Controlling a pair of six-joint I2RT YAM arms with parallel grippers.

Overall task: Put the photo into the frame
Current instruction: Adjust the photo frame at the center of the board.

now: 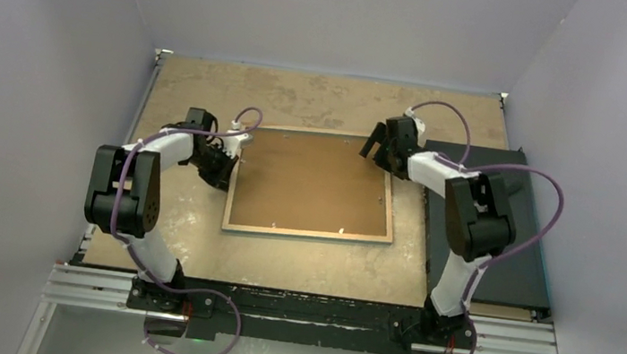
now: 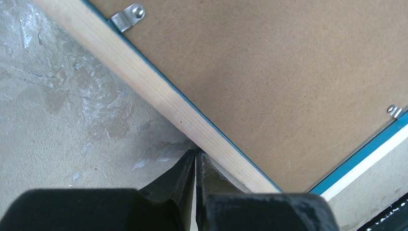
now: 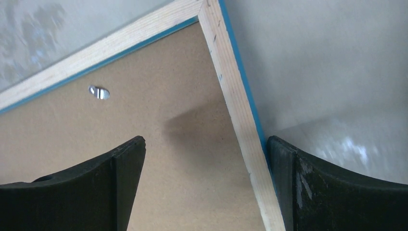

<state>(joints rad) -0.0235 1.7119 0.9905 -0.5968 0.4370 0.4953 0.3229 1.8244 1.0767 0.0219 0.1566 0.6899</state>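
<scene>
Frame (image 1: 307, 233) face-down on bench (image 1: 212, 92), backing board (image 1: 309, 181) seated inside; photo unseen (possibly beneath). Left hand (image 2: 196, 159) clenched, empty, tips at left rim; right hand (image 1: 379, 146) spread astride far-right corner. Likely rigid, glass-fragile: best gripped by wooden rim.

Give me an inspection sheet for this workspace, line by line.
Surface: worn tan table, stained patches.
Job's things: frame lies face down, brown backing board inside; photo not seen.
Clutter: dark panel at the table's right side.
Claws: left claw shut, tips at the frame's left rim; right claw open, straddling the right rim near its far corner.
Cables: purple cable looped along both arms.
Surroundings: plain grey walls.
</scene>
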